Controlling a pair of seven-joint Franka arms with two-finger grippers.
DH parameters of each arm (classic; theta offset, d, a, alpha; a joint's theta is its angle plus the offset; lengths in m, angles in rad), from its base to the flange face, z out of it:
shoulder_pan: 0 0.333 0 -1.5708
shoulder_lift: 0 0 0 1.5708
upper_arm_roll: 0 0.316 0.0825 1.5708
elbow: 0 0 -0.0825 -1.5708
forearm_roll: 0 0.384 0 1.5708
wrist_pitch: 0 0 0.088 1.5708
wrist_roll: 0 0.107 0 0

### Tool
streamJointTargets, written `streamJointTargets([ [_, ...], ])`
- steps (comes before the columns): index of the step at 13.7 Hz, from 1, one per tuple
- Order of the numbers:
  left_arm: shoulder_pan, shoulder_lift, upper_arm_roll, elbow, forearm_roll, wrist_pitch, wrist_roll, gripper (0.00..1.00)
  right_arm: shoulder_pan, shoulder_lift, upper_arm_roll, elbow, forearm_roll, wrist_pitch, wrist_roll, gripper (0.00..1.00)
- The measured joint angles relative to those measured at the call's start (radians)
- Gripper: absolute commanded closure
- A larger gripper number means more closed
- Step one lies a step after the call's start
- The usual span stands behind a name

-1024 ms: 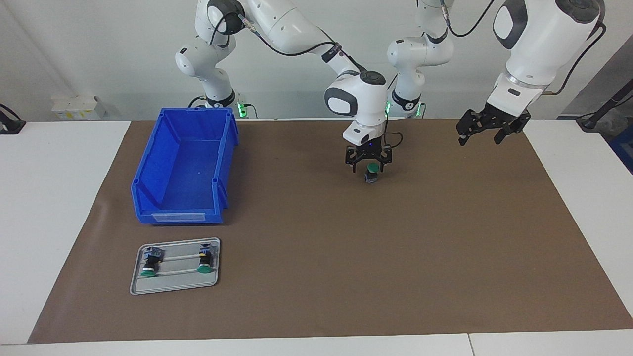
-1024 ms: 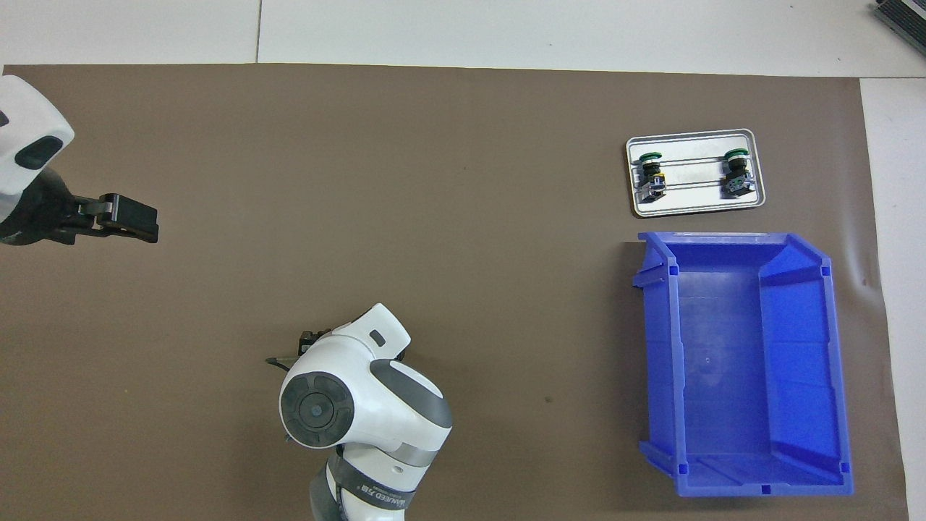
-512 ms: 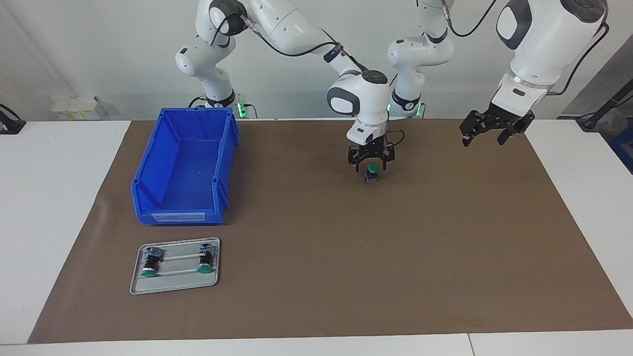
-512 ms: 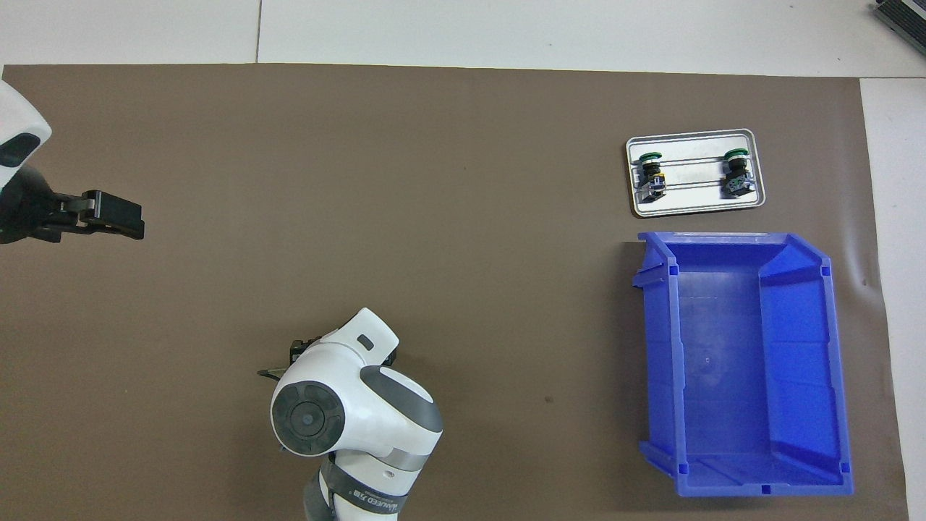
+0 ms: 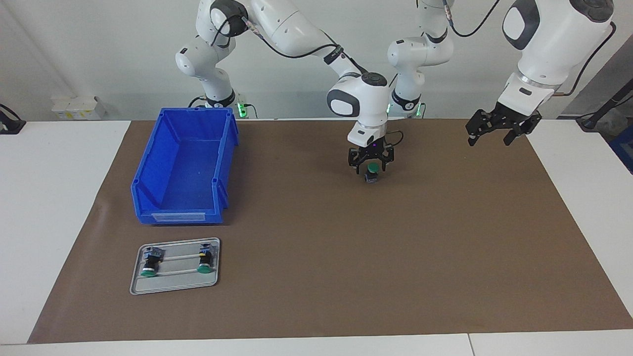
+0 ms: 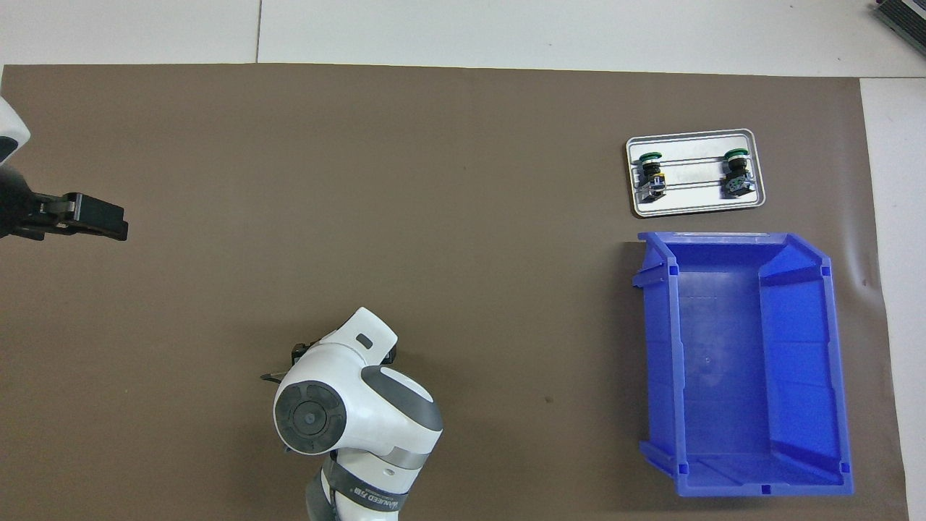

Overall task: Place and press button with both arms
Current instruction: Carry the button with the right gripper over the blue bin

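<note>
Right gripper [image 5: 371, 167] points straight down over the green-capped push button on a black body [image 5: 372, 173]; button stands on the brown mat [image 5: 346, 247] between its spread fingers, grip unclear. Left gripper [image 5: 499, 133] waits open, at the left arm's end.

Green-capped button [image 5: 372, 172], black body, blue-grey base: upright on brown mat, mid-table, nearer robots' edge. Two alike lying sideways in metal tray w/ caps pointing away from robots.

Both arms [image 5: 292, 29] are chunky glossy white with dark grey joint caps, black cables looped along the outside, black claw grippers, and green lights glowing at the bases.
</note>
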Motion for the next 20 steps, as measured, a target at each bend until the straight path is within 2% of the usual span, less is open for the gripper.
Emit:
streamJointTargets([
  [1,0.001,0.000,0.000,0.000,0.000,0.000,0.000,0.00,0.000,0.000,0.000,-0.002,0.000,0.001,-0.002,1.00],
  [6,0.000,0.000,-0.003,-0.004,0.000,-0.001,0.000,0.00,-0.001,-0.001,-0.001,0.002,0.000,0.001,-0.003,1.00],
  [10,0.000,-0.001,-0.004,-0.006,0.000,-0.002,0.001,0.00,-0.042,-0.021,-0.012,0.062,0.000,-0.054,-0.005,1.00],
  [12,0.000,-0.001,-0.003,-0.006,0.000,-0.002,0.001,0.00,-0.108,-0.089,-0.015,0.066,0.000,-0.098,-0.044,1.00],
  [16,0.001,-0.002,-0.003,-0.007,0.000,-0.002,0.001,0.00,-0.306,-0.295,-0.020,0.032,0.000,-0.322,-0.211,1.00],
  [20,0.001,-0.002,-0.003,-0.007,0.000,-0.002,0.001,0.00,-0.538,-0.478,-0.023,-0.132,-0.001,-0.365,-0.454,1.00],
])
